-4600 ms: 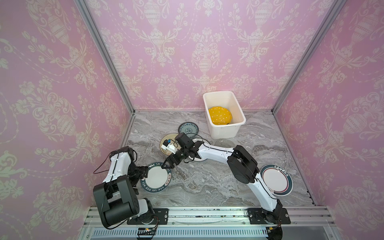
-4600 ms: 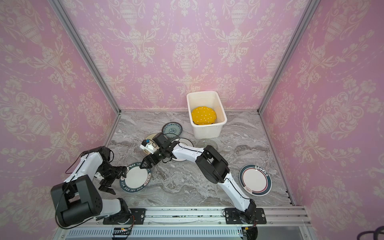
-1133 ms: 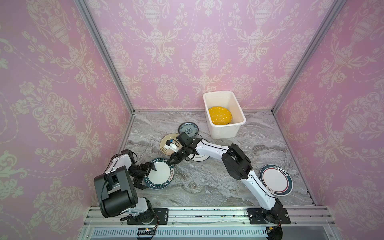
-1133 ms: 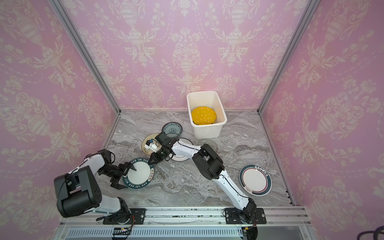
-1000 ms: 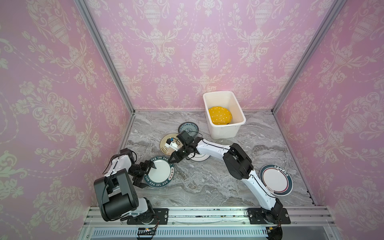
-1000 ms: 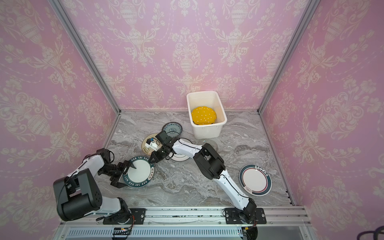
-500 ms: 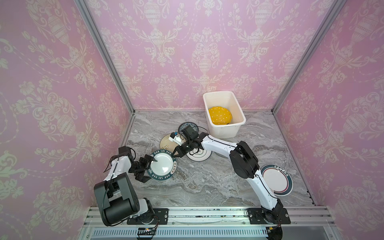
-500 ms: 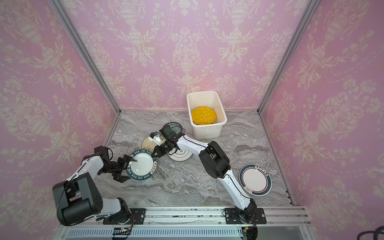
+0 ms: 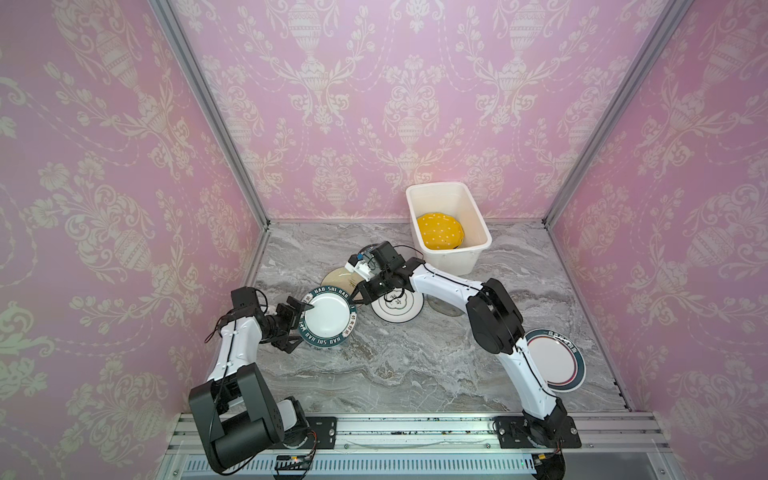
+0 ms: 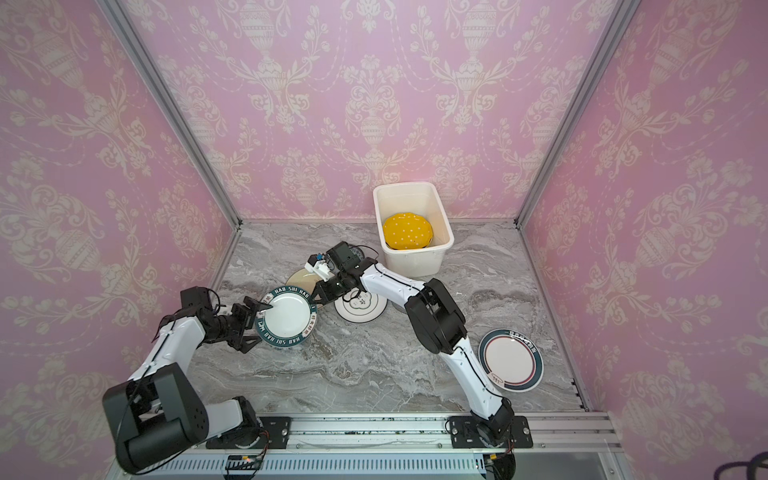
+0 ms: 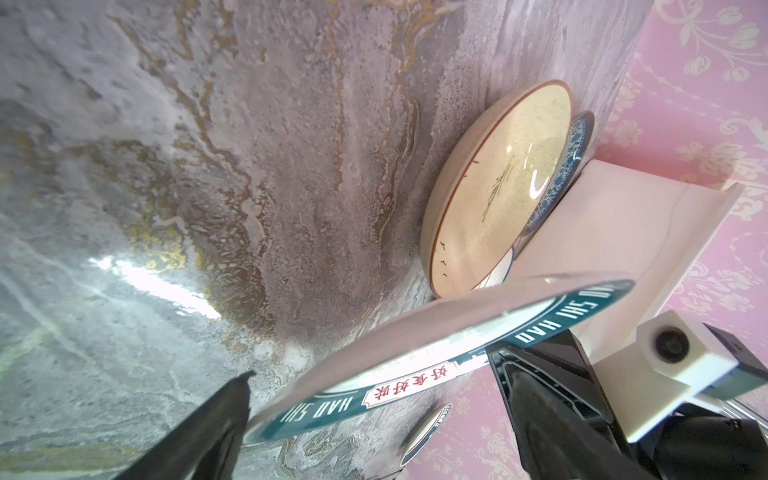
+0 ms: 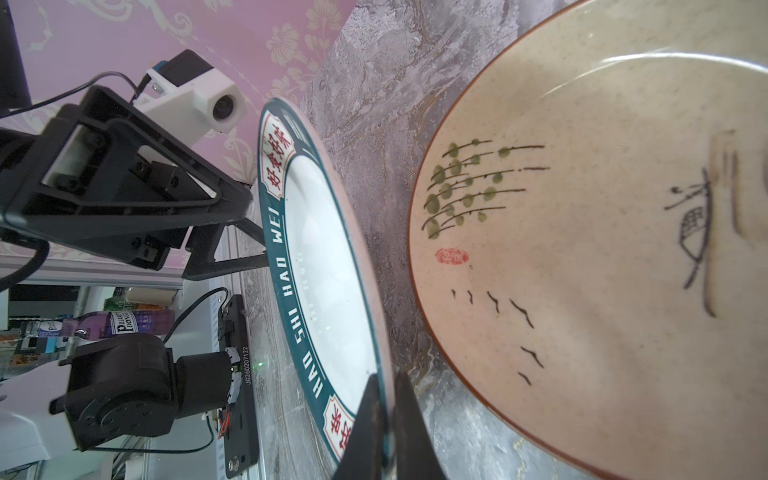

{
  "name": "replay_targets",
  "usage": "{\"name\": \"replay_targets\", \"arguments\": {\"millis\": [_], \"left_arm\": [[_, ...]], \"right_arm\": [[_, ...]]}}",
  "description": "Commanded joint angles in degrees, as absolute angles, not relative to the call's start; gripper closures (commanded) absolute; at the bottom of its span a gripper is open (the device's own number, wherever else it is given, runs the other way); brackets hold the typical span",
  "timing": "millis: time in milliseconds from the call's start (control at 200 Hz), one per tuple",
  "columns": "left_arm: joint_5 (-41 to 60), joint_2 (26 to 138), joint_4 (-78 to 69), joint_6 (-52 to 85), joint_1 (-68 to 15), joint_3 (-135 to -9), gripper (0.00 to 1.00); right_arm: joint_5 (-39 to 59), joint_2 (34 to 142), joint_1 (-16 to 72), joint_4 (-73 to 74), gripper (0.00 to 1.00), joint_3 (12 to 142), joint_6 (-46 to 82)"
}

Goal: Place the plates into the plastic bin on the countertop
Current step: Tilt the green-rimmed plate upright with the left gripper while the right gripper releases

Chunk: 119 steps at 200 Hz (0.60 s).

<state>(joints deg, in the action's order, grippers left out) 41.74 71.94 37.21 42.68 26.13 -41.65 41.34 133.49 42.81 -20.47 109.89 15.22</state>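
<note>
While its fingers pinch nearly closed on the rim, the right gripper (image 12: 384,388) holds the lettered-rim plate (image 9: 328,319), tilted above the countertop (image 9: 395,365). Left gripper (image 9: 300,328) is at that plate's opposite rim, jaws spread fully wide with the rim between the fingers; can't tell if they touch. Cream plate (image 9: 337,278) is just behind the lettered-rim plate. White motif plate (image 9: 397,309) is just beside it, under the right arm. Blue-patterned plate (image 11: 577,149) is beyond the cream one. Plastic bin (image 9: 455,262) stands farther back, with a yellow dotted plate (image 9: 440,230) inside. Dark-rimmed plate (image 9: 552,361) lies well apart, past the right arm.
</note>
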Motion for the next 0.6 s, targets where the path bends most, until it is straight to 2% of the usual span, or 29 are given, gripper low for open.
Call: {"name": "replay_targets", "arguments": {"millis": [0,590], "left_arm": [[44.5,70.3,35.0,41.7,26.0,-42.4,0.01],[44.7,70.5,32.7,42.2,26.0,-41.1,0.01]], "right_arm": [[44.9,129.0,42.2,-19.6,1.00,110.6,17.7],[45.0,128.0,39.8,-13.6,1.00,107.9,23.1]]}}
